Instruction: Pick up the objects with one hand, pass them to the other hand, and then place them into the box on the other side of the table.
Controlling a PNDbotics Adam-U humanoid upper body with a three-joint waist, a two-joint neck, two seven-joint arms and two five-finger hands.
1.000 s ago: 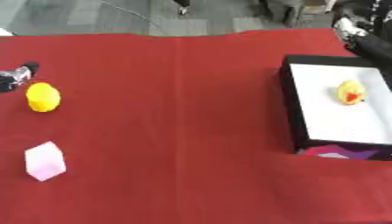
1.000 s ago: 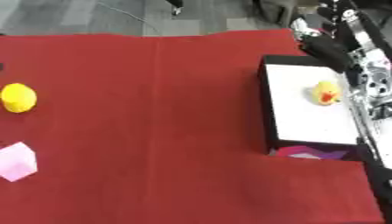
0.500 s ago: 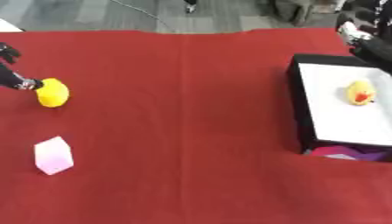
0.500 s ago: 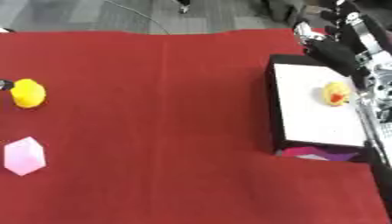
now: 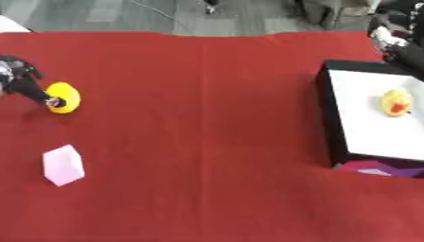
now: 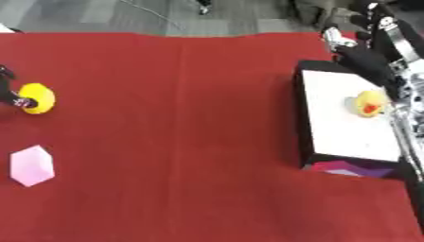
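A round yellow object (image 5: 65, 97) lies on the red cloth at the far left. My left hand (image 5: 23, 81) comes in from the left edge, and one straight finger (image 5: 51, 100) touches the yellow object's left side; most of the hand is cut off. A pale pink block (image 5: 64, 164) lies nearer the front left. On the right stands a black-walled box (image 5: 329, 118) with a white floor and a yellow duck (image 5: 396, 102) inside. My right hand (image 6: 354, 49) hangs over the box's far corner.
The red cloth (image 5: 207, 132) covers the table up to a grey floor at the far edge. A purple patterned patch (image 5: 377, 168) shows at the box's front side. My right arm (image 6: 401, 108) runs along the box's right side.
My left hand has reached right and down to the yellow object and now touches it. The camera has shifted slightly. The right hand stays over the box's far corner.
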